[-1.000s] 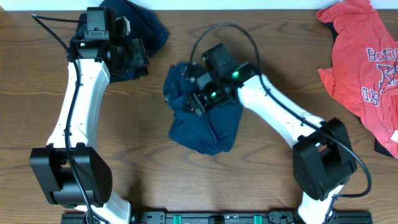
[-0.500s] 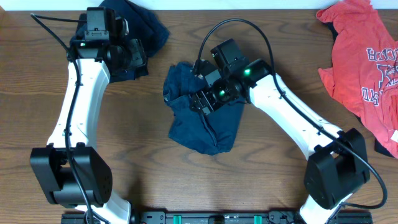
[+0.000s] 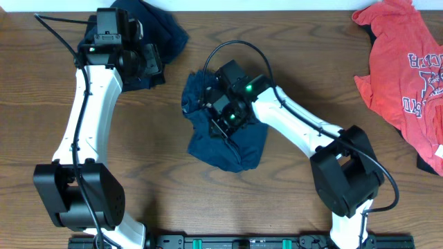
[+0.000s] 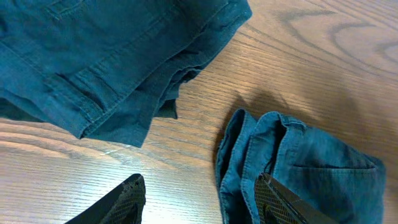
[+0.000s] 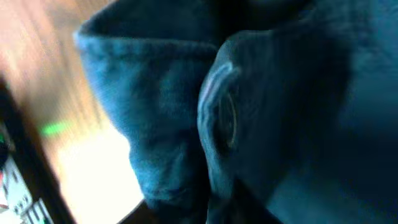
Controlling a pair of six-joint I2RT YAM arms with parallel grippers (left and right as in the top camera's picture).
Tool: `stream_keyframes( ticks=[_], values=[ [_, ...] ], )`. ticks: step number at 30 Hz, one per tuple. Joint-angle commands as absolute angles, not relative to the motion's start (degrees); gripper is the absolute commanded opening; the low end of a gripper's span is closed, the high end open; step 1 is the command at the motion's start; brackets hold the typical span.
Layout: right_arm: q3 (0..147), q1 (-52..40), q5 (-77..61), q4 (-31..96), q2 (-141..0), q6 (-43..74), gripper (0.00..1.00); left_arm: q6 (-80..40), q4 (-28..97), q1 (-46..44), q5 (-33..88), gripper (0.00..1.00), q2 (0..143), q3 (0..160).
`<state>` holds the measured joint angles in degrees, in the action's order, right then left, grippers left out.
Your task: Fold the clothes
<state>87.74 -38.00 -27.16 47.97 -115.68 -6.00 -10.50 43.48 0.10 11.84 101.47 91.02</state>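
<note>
Crumpled navy shorts (image 3: 232,142) lie at mid-table. My right gripper (image 3: 220,114) is pressed down into their bunched upper left part. In the right wrist view the cloth (image 5: 168,106) fills most of the frame; the folds draw together where the jaws are, and the fingers are hidden. My left gripper (image 3: 149,62) hovers open at the back left beside a folded navy pile (image 3: 163,31). In the left wrist view this gripper (image 4: 202,202) stands over bare wood, its right finger (image 4: 280,202) over the edge of a smaller navy piece (image 4: 311,168).
A red-orange T-shirt (image 3: 405,69) with printed lettering lies spread at the back right corner, reaching the table's right edge. The folded navy pile (image 4: 124,56) shows at the top of the left wrist view. The table (image 3: 138,159) is brown wood.
The right arm swung left and drew in, bringing its gripper onto the bunched upper left part of the shorts, where its jaws closed. The left arm has not moved.
</note>
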Motion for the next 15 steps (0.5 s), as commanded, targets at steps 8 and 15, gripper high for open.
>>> stream_keyframes(
  ticks=[8, 15],
  values=[
    [88.27, -45.91, -28.29, 50.30, -115.13, -8.86, 0.01, -9.67, 42.94, 0.10, 9.54, 0.59, 101.27, 91.35],
    [88.27, -49.15, -22.92, 52.29, -115.33, -10.74, 0.89, -9.69, 42.52, 0.10, 9.54, 0.59, 101.27, 91.35]
  ],
)
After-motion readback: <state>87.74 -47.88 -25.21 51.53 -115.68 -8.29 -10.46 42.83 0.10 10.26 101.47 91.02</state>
